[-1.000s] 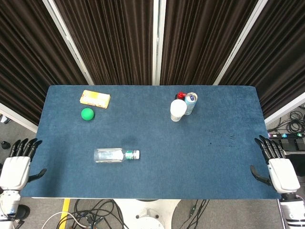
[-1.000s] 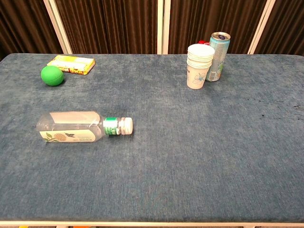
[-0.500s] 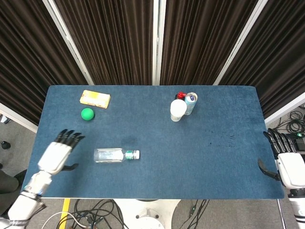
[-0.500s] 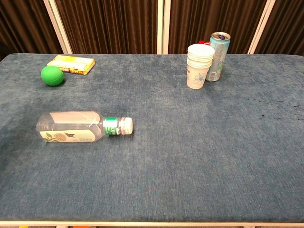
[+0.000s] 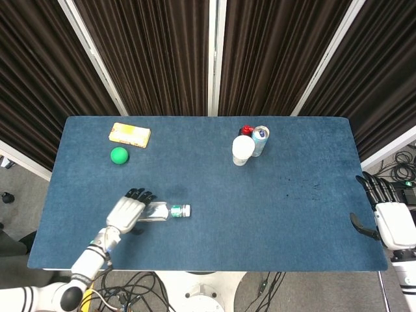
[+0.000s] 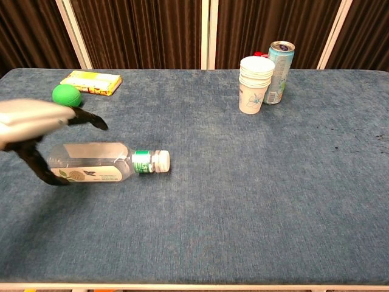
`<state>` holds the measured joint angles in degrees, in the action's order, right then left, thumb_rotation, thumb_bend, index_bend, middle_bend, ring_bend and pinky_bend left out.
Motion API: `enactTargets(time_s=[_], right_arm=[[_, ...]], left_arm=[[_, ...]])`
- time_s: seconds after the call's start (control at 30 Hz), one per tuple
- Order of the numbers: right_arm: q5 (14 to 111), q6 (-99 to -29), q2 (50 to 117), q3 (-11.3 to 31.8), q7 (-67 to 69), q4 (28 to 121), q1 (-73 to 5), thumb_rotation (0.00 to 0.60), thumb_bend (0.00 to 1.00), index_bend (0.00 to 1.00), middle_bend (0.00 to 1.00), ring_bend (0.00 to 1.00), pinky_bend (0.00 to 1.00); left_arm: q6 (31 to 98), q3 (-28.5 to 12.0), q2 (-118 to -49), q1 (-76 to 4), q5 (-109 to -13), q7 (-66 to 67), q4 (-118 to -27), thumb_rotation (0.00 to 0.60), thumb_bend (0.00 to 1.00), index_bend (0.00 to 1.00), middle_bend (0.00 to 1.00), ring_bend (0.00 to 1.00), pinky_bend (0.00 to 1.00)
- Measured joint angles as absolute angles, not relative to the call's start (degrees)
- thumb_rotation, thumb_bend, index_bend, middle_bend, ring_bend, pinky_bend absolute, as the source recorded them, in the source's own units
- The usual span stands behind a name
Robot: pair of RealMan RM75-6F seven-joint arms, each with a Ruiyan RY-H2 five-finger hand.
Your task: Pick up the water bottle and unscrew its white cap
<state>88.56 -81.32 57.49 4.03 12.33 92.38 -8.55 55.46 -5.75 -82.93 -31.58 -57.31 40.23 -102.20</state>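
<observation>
The water bottle [image 5: 156, 211] lies on its side on our bench [image 5: 273, 214], white cap [image 6: 162, 161] toward the paper cups [image 6: 255, 84]. Our left hand [image 5: 127, 209] hovers over the bottle's base end, fingers spread wide, holding nothing. Our right hand [image 5: 389, 221] hangs off the bench edge, fingers apart, empty.

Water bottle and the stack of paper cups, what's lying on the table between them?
Nothing: between the water bottle and the paper cups only bare blue table shows, clearest in the chest view.
</observation>
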Motion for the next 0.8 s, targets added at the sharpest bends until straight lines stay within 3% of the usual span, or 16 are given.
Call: enactTargets(time_s=[0.27,0.53,0.7,0.8], right_arm=[[88.4,-80.7,58.0,3.8,12.4,92.0,-8.9,0.600,0.30,0.00,0.00,0.00,0.00],[88.2,-80.9,58.0,3.7,12.5,91.9,-8.7,0.600,0.30,0.00,0.00,0.00,0.00],[88.2,-80.8,57.9,3.6,12.0,92.3,-8.7,0.600,0.30,0.00,0.00,0.00,0.00],[88.1,-81.0,57.7,3.6,11.8,92.8,-8.7,0.600,0.30,0.00,0.00,0.00,0.00]], left_arm=[[61.7,-6.5,-90.4,-33.1,-52.4,41.6,-96.0,0.600,0.14,0.23,0.20,0.17,0.27],[61.5,-6.2,-91.7,-34.1,-51.1,40.8,-93.7,0.600,0.15,0.32,0.29,0.24,0.38],[61.4,-6.0,-92.5,-34.2,-52.3,38.1,-91.8,0.600,0.25,0.50,0.45,0.39,0.55],[60.6,-5.6,-92.4,-34.2,-53.9,35.5,-90.9,0.600,0.31,0.55,0.51,0.45,0.60]])
